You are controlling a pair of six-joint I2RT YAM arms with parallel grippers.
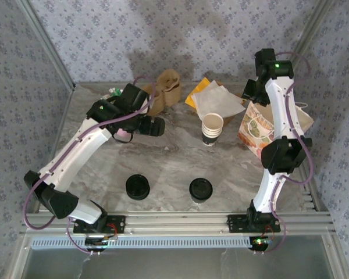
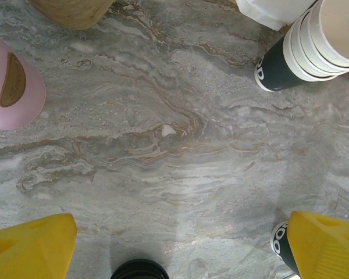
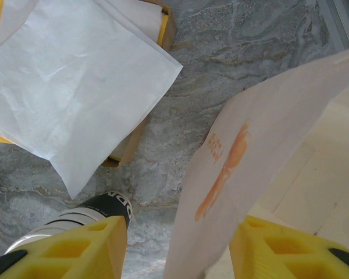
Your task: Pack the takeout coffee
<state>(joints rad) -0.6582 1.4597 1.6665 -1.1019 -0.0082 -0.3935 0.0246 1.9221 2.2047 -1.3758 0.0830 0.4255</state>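
Note:
The takeout coffee [image 1: 200, 189], a cup under a black lid, stands near the front of the marble table; in the left wrist view its dark lettered base [image 2: 281, 247] peeks out beside the right yellow finger. My left gripper [image 1: 153, 125] hovers open above bare marble [image 2: 180, 250] with nothing between its fingers. At the back right, my right gripper [image 1: 253, 96] is over a printed white paper bag [image 1: 257, 129]. Its yellow fingers stand apart astride the bag's upper wall [image 3: 244, 163], with a gap showing beside the left finger [image 3: 81, 247].
A stack of lidless cream cups [image 1: 212, 128] stands mid-table, left of the bag. A low pile of black lids [image 1: 138, 187] sits front left. White napkins on a yellow sheet [image 1: 215, 99] and a crumpled brown bag [image 1: 167, 87] lie at the back. A pink object [image 2: 11, 87] lies by the left gripper.

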